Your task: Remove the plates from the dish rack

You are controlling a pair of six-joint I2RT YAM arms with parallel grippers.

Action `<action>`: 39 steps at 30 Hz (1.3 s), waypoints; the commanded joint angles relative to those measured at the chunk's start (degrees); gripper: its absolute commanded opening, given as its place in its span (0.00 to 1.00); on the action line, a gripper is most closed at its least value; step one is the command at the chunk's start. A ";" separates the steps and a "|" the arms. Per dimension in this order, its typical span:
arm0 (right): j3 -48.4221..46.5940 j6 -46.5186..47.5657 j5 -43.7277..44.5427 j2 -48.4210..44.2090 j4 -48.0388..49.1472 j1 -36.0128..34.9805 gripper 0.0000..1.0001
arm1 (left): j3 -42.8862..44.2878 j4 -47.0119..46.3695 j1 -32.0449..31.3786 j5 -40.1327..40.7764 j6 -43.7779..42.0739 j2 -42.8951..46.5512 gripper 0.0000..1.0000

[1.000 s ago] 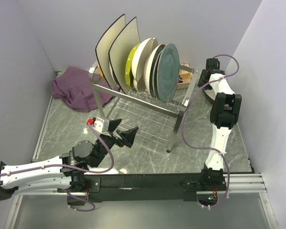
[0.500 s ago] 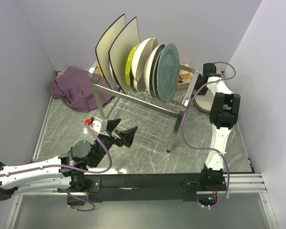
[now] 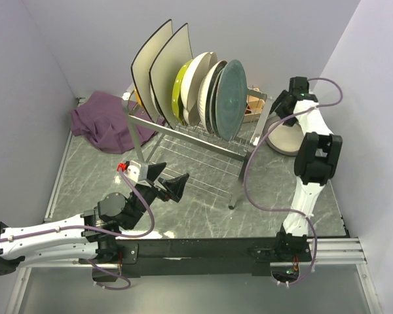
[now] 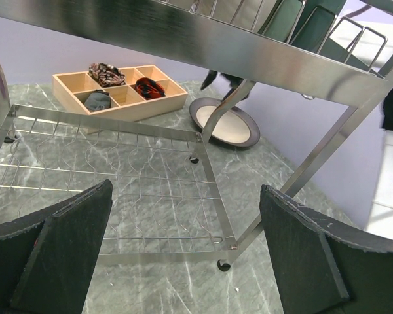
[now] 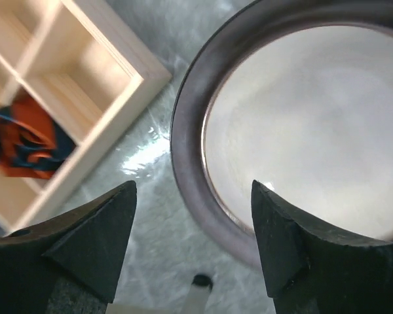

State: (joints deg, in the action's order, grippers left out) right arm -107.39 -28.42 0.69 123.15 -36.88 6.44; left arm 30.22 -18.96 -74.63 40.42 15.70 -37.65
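The dish rack (image 3: 203, 134) stands mid-table with several plates upright in it: two large cream square ones (image 3: 150, 62), a yellow-green one (image 3: 179, 91), cream ones (image 3: 200, 82) and a teal-grey one (image 3: 231, 98). A brown-rimmed plate (image 3: 285, 139) lies flat on the table to the rack's right; it also shows in the right wrist view (image 5: 301, 124) and in the left wrist view (image 4: 226, 124). My right gripper (image 3: 283, 110) (image 5: 193, 242) hovers open and empty just above that plate's rim. My left gripper (image 3: 170, 184) (image 4: 183, 255) is open and empty, high in front of the rack.
A wooden compartment box (image 4: 118, 88) (image 5: 59, 98) with small items sits behind the rack, close to the flat plate. A purple cloth (image 3: 101, 121) lies at the back left. Walls close in on the left, back and right. A rack leg (image 4: 301, 170) stands near my left gripper.
My right arm has swung right and lifted off the brown-rimmed plate, which now lies flat and more exposed on the table. My left arm has barely moved.
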 commanded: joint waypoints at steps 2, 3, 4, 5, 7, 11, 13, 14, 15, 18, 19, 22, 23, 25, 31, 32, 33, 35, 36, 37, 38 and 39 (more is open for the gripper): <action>11.27 -13.37 3.27 -10.29 -0.49 3.66 0.76 | -0.60 -2.22 -0.25 1.15 -1.20 -0.14 0.99; 14.11 -15.59 3.35 -13.61 0.31 4.37 0.74 | -0.60 -2.39 -0.25 1.41 -1.38 -0.49 1.00; 16.75 -17.35 3.79 -15.29 1.02 4.98 0.74 | -0.51 -2.40 -0.25 1.67 -1.38 -1.19 1.00; 20.87 -19.45 3.88 -16.88 2.85 5.86 0.73 | -0.34 -2.31 -0.25 1.68 -1.38 -1.55 0.99; 23.45 -20.70 5.62 -20.31 3.22 6.31 0.73 | 0.45 -1.43 -0.25 1.24 -0.85 -2.34 0.99; 27.14 -25.79 8.11 -21.90 -0.20 7.01 0.77 | 0.28 -1.60 -0.25 0.09 -0.76 -1.82 1.00; 29.68 -26.50 6.53 -22.08 2.33 7.36 0.79 | -0.07 -1.61 -0.25 0.44 -0.76 -1.12 0.99; 31.70 -27.29 4.69 -21.64 4.78 7.62 0.79 | -0.16 -1.78 -0.25 0.79 -0.85 -0.76 0.99; 32.24 -27.56 4.41 -21.38 5.76 7.97 0.79 | -0.51 -1.78 -0.25 0.88 -0.85 -0.59 0.99; 34.00 -28.00 4.67 -20.24 9.54 7.98 0.79 | -0.86 -2.31 -0.25 1.23 -1.11 -0.23 0.99; 34.18 -28.09 4.85 -19.88 9.98 7.98 0.79 | -0.77 -2.31 -0.25 1.24 -1.11 -0.49 0.99; 33.48 -28.88 5.99 -17.86 9.81 8.33 0.79 | -0.07 -1.78 -0.25 0.89 -0.94 -1.37 0.99; 33.39 -29.05 6.08 -17.08 10.68 8.33 0.79 | 0.10 -1.61 -0.25 0.71 -0.76 -1.46 1.00; 33.13 -29.14 6.78 -16.20 11.39 8.33 0.79 | 0.28 -1.61 -0.25 0.71 -0.85 -1.81 0.99; 27.69 -27.48 8.63 -11.71 11.84 8.77 0.77 | 0.11 -1.87 -0.25 0.71 -1.03 -2.25 0.99; 27.07 -27.30 8.80 -11.10 11.57 8.86 0.77 | 0.19 -1.87 -0.25 0.80 -1.03 -2.34 0.99; 26.45 -27.12 9.33 -11.01 11.48 9.20 0.77 | 0.28 -1.87 -0.25 0.97 -1.11 -2.60 0.99; 24.70 -26.16 11.43 -11.00 10.96 9.30 0.76 | 0.45 -1.78 -0.25 1.15 -1.20 -3.22 0.99; 24.08 -25.81 11.88 -10.83 10.87 9.30 0.76 | 0.72 -1.61 -0.34 1.15 -1.20 -3.31 1.00; 22.59 -24.93 12.23 -10.74 10.69 9.30 0.76 | 0.72 -1.69 -0.25 1.06 -1.20 -3.57 0.99; 21.54 -24.58 12.67 -10.39 9.21 9.30 0.76 | 0.63 -1.78 -0.25 0.97 -1.20 -3.66 1.00; 20.57 -24.40 13.54 -10.22 7.81 9.38 0.76 | 0.55 -1.87 -0.25 1.15 -1.29 -3.57 0.99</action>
State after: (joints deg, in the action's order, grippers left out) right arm -80.88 -54.63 9.43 113.36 -28.69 15.33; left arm 30.20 -18.98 -74.63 41.04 15.51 -41.01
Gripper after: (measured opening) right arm 0.764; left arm 0.995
